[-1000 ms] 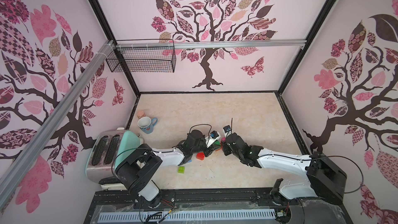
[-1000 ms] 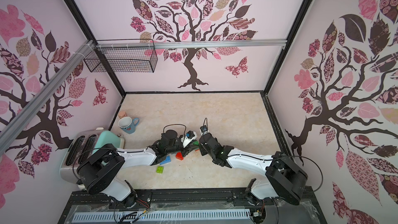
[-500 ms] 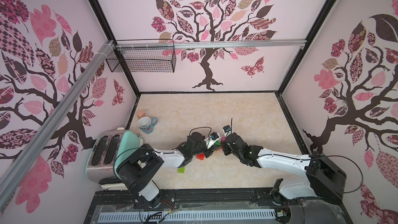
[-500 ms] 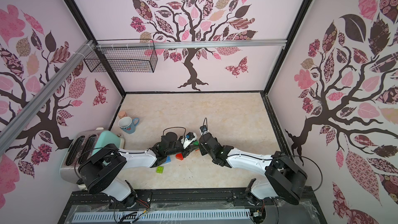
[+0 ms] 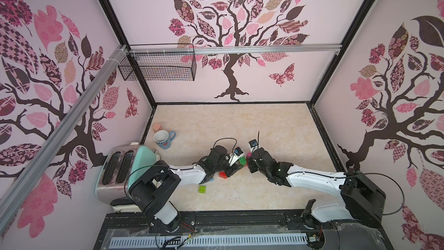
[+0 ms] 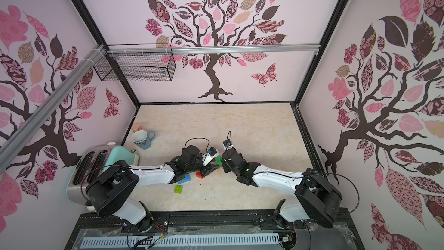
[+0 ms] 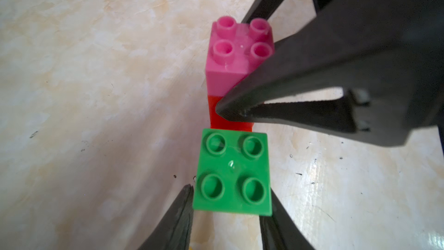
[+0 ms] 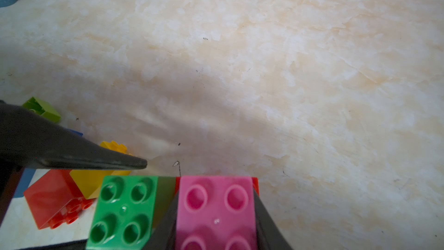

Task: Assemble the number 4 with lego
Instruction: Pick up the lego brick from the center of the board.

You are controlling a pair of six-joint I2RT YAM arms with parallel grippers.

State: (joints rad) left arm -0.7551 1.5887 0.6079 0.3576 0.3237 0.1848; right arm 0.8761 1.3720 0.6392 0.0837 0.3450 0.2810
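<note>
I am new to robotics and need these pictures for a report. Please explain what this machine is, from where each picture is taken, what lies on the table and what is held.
These are two robot arms, the left arm and the right arm, each ending in a two-fingered gripper. The two wide pictures come from two cameras above the table; the two close ones from cameras on the wrists. A pink brick sits on a red brick, a green brick beside it. The right gripper clamps the pink brick. The left gripper has a finger on each side of the green brick; whether it grips, I cannot tell. Loose nearby: a lime brick, a second red brick, a blue brick, a yellow brick. A mug and a toaster stand by the left wall.
</note>
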